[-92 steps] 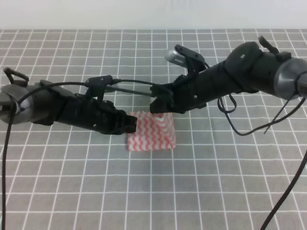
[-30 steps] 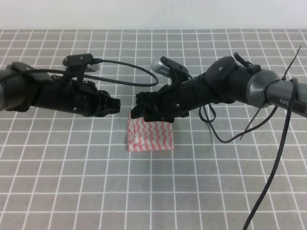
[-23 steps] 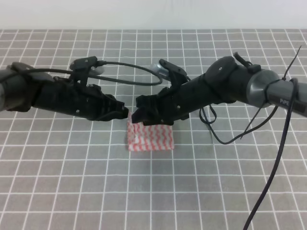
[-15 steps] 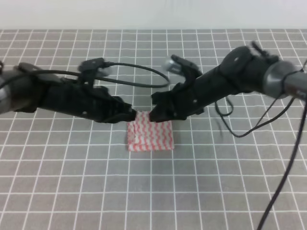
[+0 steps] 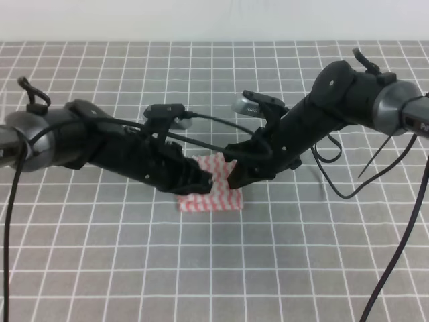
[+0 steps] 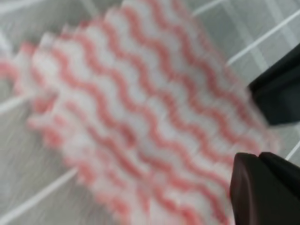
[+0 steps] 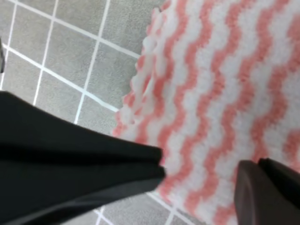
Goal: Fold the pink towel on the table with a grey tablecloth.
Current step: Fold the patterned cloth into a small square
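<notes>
Exterior high view — both grippers (left point(image 5: 201, 182), right point(image 5: 236, 176)) now lowered onto pink towel point(image 5: 218, 198).

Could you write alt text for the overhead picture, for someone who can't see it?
Two black robot arms meet over a small pink-and-white wavy-striped towel lying on a grey tablecloth gridded with thin white lines. The left gripper and right gripper both cover the towel's top edge.

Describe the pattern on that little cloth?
Pink-red and white wavy zigzag stripes on the small thin towel; clearest in the right wrist view.
</notes>
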Motion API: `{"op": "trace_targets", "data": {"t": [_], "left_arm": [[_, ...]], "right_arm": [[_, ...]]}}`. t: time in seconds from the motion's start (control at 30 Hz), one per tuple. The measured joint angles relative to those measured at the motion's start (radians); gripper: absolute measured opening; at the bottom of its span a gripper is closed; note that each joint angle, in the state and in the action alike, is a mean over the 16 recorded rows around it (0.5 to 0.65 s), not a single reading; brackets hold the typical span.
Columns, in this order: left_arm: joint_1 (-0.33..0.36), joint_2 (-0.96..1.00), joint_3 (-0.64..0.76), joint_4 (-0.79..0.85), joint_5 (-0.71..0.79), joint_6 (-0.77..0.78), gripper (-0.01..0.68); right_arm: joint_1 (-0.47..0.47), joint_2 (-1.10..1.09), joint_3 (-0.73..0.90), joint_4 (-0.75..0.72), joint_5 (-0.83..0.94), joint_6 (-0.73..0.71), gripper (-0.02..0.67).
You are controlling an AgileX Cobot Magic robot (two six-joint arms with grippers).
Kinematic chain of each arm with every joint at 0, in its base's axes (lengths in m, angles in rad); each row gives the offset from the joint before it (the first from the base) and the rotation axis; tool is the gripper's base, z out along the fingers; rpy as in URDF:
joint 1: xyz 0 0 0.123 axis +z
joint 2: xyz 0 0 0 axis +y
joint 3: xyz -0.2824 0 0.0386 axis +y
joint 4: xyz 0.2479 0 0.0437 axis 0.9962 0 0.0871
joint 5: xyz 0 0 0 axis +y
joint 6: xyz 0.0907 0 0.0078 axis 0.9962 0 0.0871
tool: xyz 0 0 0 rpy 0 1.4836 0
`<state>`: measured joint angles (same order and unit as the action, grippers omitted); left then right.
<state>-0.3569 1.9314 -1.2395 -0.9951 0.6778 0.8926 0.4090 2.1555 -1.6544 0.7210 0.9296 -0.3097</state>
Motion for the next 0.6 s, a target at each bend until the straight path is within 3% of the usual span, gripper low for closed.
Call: {"op": "trace_targets", "data": {"t": [0.3,0.6], "left_arm": [[0.000,0.002,0.000,0.153,-0.011,-0.113,-0.003],[0.000,0.002,0.000,0.195,-0.040,-0.139,-0.003]], "right_arm": [[0.000,0.000,0.000,-0.009,0.021,0.010,-0.015],[0.000,0.009,0.000,-0.009,0.040,0.010,-0.015]]}}
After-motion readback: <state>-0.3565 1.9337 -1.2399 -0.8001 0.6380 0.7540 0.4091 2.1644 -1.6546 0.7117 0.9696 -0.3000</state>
